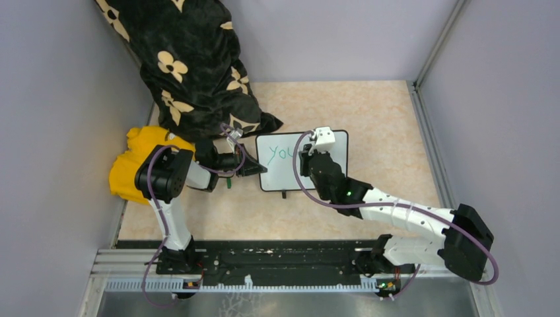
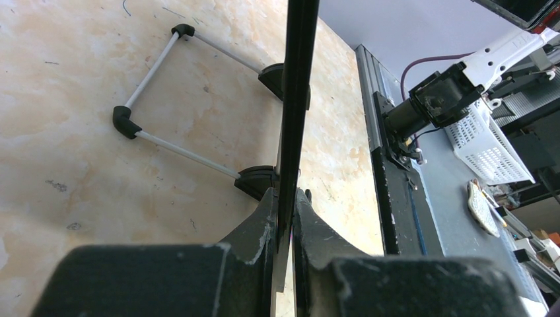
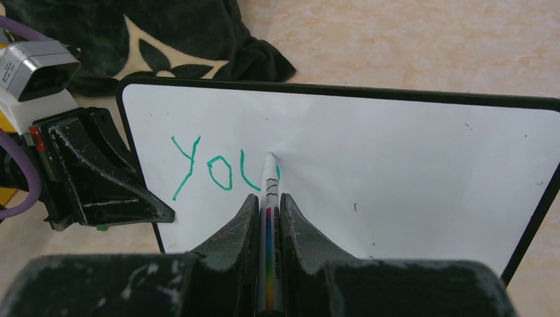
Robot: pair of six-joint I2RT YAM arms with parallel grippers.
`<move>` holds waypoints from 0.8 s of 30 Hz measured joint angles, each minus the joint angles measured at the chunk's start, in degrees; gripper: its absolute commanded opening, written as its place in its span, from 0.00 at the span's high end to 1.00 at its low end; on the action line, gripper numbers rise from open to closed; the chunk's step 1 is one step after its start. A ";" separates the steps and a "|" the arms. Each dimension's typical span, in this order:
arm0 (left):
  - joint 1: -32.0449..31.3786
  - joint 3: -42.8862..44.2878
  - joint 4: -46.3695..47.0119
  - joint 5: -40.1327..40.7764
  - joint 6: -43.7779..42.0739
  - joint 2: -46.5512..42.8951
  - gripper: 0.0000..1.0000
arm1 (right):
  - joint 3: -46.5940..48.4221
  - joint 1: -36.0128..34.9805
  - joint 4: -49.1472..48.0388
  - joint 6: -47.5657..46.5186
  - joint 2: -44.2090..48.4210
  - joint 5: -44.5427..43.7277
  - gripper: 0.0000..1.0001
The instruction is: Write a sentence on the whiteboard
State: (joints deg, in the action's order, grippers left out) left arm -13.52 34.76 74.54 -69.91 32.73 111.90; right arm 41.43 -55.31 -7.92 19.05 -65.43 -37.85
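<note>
Bench is open right of and beyond the whiteboard. Left side is jammed: left tool clamps the board's edge, and dark floral cloth and yellow bundle crowd behind. Right tool with marker occupies mid-board. Near-edge gap between the arms is probably passable.

One whiteboard, one marker, one left gripper, one right gripper, seemingly three green letters, one black flowered cloth at upper left, one yellow bundle.
</note>
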 measured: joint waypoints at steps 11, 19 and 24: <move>0.00 0.04 -0.04 -0.22 -0.22 0.00 1.00 | -0.31 0.42 0.61 0.15 1.53 1.29 1.00; 0.00 0.04 -0.09 -0.31 -0.42 0.00 1.00 | -2.97 1.05 1.49 0.55 10.19 2.23 1.00; 0.00 0.04 -0.13 -0.33 -0.44 0.00 1.00 | -3.21 1.22 3.21 0.61 10.67 0.11 1.00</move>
State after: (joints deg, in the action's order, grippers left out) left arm -13.52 34.81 74.41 -70.24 32.29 111.90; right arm 38.22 -54.08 -4.71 19.66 -54.76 -37.74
